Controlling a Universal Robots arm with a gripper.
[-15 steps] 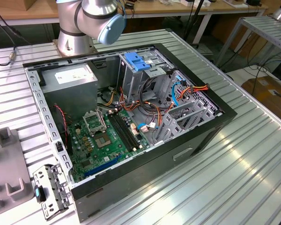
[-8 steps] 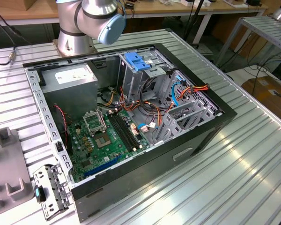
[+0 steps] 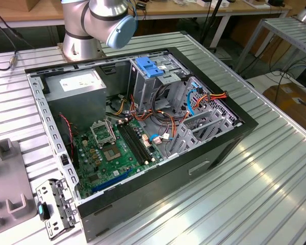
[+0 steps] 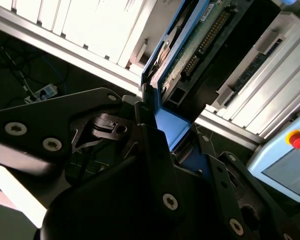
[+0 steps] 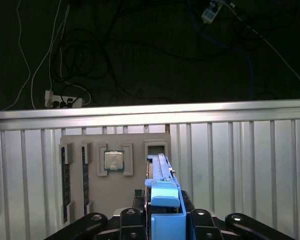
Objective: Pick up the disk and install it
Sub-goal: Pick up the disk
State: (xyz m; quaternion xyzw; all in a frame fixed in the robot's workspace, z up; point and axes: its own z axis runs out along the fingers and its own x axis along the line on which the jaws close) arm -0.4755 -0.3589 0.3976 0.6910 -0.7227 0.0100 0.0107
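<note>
Wrist views share disk [image 5: 165, 197] [image 4: 171, 127] (close up)

The disk [image 5: 163, 192], a flat dark drive with its green circuit board showing and bright blue carrier rails, stands on edge with its blue end tab clamped between the fingers of the gripper [image 5: 165, 220].

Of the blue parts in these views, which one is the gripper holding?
The disk with blue rails, clamped in the gripper in both wrist views. The wider blue plate lies atop the drive cage in the computer case.
</note>
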